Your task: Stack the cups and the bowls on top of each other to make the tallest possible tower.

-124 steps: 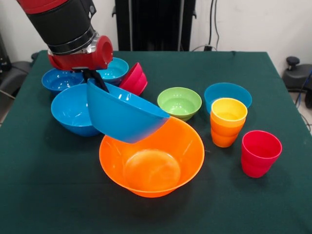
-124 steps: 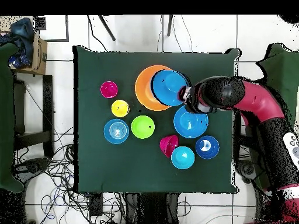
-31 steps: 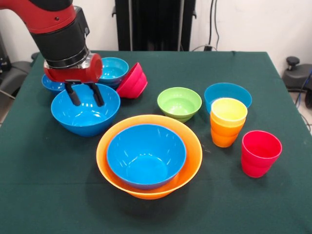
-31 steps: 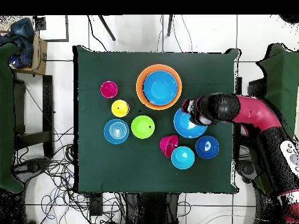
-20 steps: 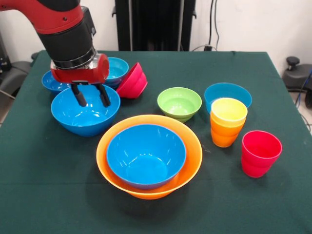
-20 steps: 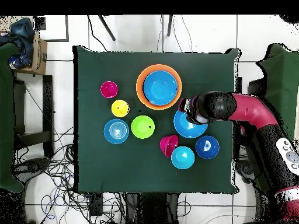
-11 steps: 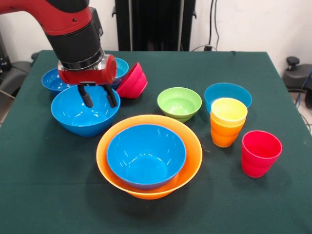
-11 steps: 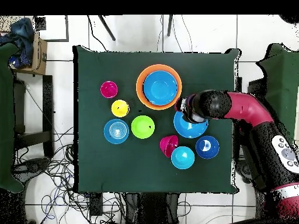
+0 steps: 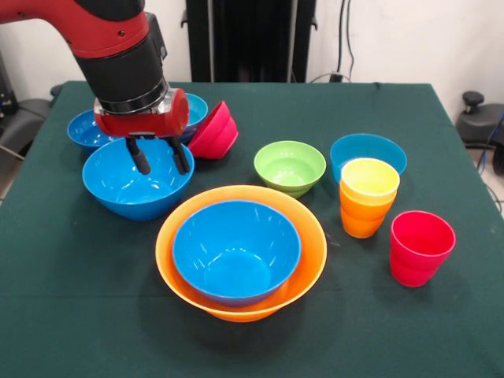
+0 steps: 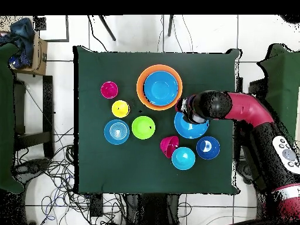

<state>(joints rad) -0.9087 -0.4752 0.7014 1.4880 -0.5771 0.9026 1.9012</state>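
One large blue bowl (image 9: 236,250) already nested in the orange bowl (image 9: 240,303) — tower base. Gripper (image 9: 158,155) parted, empty, fingers over the inside of the second large blue bowl (image 9: 118,185) — poised to pinch it; tower just beside, nearer the camera.

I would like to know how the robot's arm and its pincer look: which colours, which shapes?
The arm is a thick round tube, red above and black lower down, with a thin silver ring under the black part. Below sits a glossy red wrist block with a round cap on one side. The pincer has two slim black fingers. No cables or markings are visible on the arm in the front view.
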